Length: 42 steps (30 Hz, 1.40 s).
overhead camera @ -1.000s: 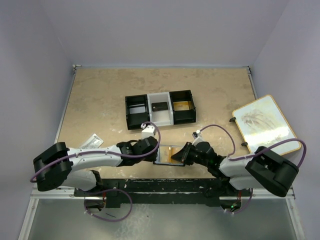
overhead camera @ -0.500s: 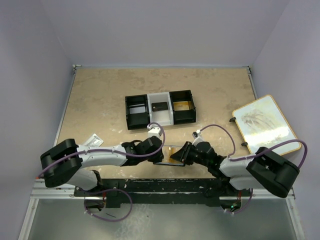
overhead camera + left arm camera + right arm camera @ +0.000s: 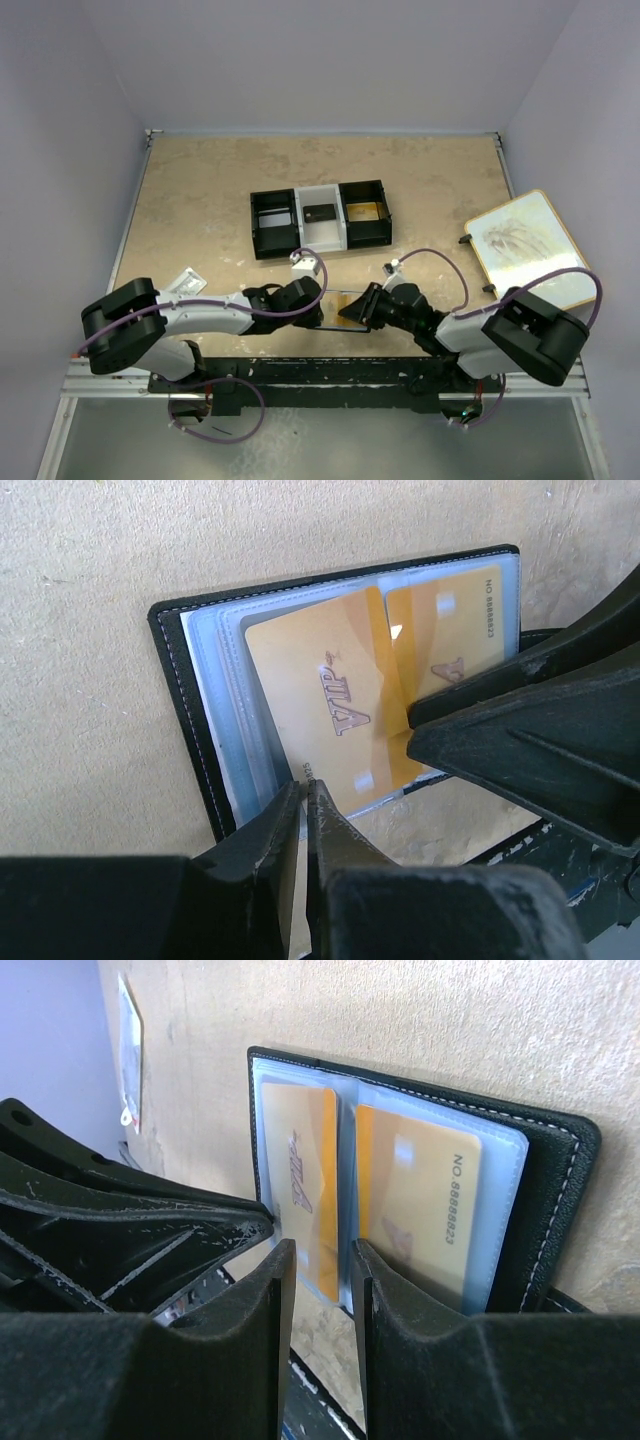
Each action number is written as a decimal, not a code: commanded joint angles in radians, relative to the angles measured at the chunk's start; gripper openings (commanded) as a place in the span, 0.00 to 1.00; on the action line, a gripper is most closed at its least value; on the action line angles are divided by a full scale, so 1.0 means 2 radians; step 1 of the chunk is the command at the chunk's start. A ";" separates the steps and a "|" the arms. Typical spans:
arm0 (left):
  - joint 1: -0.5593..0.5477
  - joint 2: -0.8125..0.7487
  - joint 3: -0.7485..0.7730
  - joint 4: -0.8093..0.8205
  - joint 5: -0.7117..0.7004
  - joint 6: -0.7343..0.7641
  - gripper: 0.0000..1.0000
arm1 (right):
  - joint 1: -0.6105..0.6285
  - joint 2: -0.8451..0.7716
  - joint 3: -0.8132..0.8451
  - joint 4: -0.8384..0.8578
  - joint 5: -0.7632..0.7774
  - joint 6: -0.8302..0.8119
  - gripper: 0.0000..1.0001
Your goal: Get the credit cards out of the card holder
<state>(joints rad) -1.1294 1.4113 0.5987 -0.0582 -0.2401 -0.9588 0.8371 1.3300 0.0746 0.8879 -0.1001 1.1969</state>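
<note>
1. Middle of the overhead view, low down: the wallet (image 3: 333,307) lies open on the tabletop (image 3: 200,190) between the two end effectors, its clear sleeves facing up.
2. Two cards sit inside the sleeves. In the left wrist view the VIP card (image 3: 320,695) is tilted at the centre of the frame. The numbered card (image 3: 450,615) lies just beside it toward the upper right.
3. The left end effector (image 3: 303,792) comes up from the bottom edge of its own view. Its fingers are drawn almost together, with only a thin slit between them. The tips are at the lower edge of the sleeves, just under the VIP card. I cannot tell whether they pinch the plastic.
4. The right end effector (image 3: 322,1252) rises from the bottom of its own view. A narrow gap between its fingers lines up with the fold between the two sleeve pages. I cannot tell whether it is clamped on the sleeve or only around it.
5. The tray (image 3: 272,245) sits above the centre of the overhead view, well apart from the wallet. A dark card (image 3: 320,213) is in its white middle compartment and a gold card (image 3: 366,211) is in its right-hand black one.
6. A white packet (image 3: 183,282) lies at the left and a picture board (image 3: 525,245) at the right edge.
</note>
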 commanded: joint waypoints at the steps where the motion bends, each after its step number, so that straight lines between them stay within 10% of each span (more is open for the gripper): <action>1: -0.005 0.001 -0.011 -0.012 -0.012 -0.004 0.04 | -0.001 0.032 0.003 0.026 -0.001 -0.006 0.33; 9: -0.007 0.000 -0.013 -0.016 -0.015 -0.005 0.04 | -0.001 0.099 0.021 0.070 -0.020 0.004 0.31; 17: -0.008 0.000 -0.013 -0.027 -0.027 -0.005 0.03 | -0.002 0.108 -0.012 0.141 -0.021 0.034 0.05; 42: -0.007 -0.018 0.046 -0.043 -0.047 0.016 0.14 | -0.011 -0.127 -0.013 -0.136 0.039 0.002 0.00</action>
<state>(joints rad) -1.1423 1.4075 0.6178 -0.0998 -0.2928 -0.9672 0.8223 1.0668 0.0452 0.6548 -0.0437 1.2224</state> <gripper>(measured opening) 0.109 0.005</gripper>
